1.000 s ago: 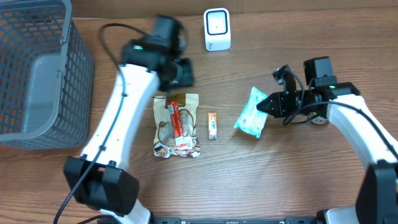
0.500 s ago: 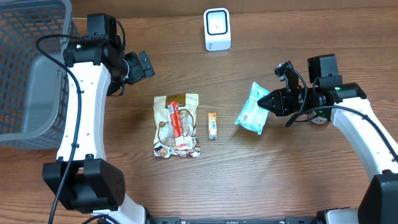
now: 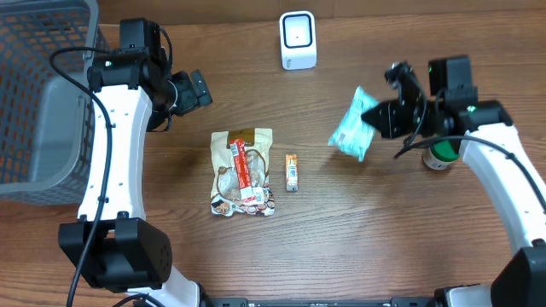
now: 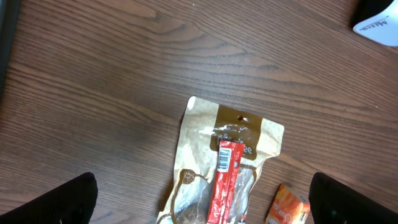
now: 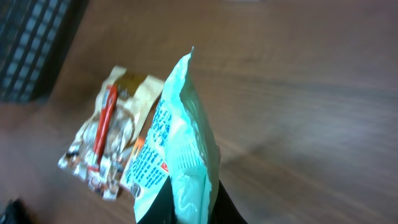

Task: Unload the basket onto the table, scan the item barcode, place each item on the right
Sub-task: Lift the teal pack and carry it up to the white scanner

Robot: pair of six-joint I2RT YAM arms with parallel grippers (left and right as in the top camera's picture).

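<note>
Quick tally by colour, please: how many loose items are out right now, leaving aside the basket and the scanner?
Tan pouch: 1
Red stick: 1
Orange packet: 1
Mint-green packet, in the right end effector: 1
Green-topped container: 1
Total: 5

The mint-green crinkled plastic packet (image 3: 351, 135) (image 5: 186, 130) carries blue lettering on a white panel (plus one small red mark). The flat tan pouch (image 3: 220, 162) (image 4: 261, 134) has a brown band across its top. The slim red stick wrapper (image 3: 240, 162) (image 4: 225, 177) shows a white patch of black barcode stripes. The small bar (image 3: 292, 171) is orange. The boxy scanner (image 3: 298, 39) is white, the wire basket (image 3: 51, 102) a dark grey grid, and the wooden table (image 3: 384, 247) brown with darker grain.
</note>
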